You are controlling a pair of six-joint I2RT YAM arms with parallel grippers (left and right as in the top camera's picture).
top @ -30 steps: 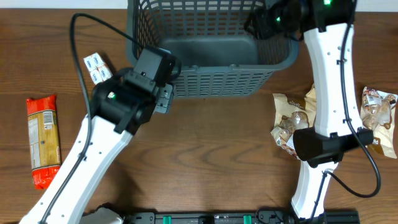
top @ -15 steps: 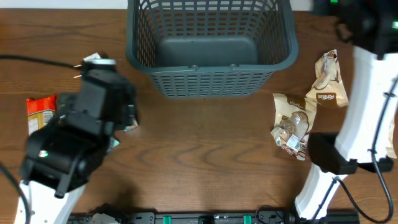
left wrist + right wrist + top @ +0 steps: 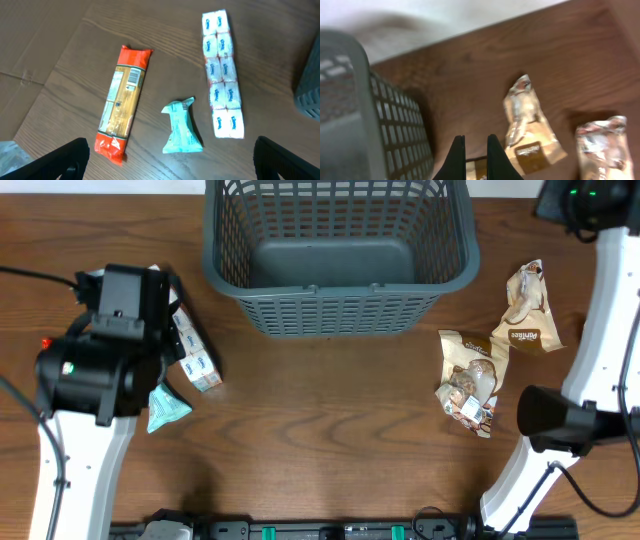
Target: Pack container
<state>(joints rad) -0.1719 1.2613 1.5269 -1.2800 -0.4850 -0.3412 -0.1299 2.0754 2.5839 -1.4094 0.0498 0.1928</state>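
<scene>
The container, a dark grey slotted basket, stands at the back centre with a bare floor; its wall also shows in the right wrist view. My left gripper hangs wide open over the left of the table. Nothing is between its fingers. Below it lie a red pasta packet, a teal packet and a strip of tissue packs. My right gripper is shut and holds nothing. It is high at the back right, beside the container, above a tan snack bag.
Overhead, the tissue strip and teal packet lie by the left arm, which covers the red packet. Two snack bags lie right of the container. Another bag shows in the right wrist view.
The left arm swung from the container's front left corner out over the packets on the left, and its jaws opened wider. The right arm left the container's far right corner, and its jaws shut.
</scene>
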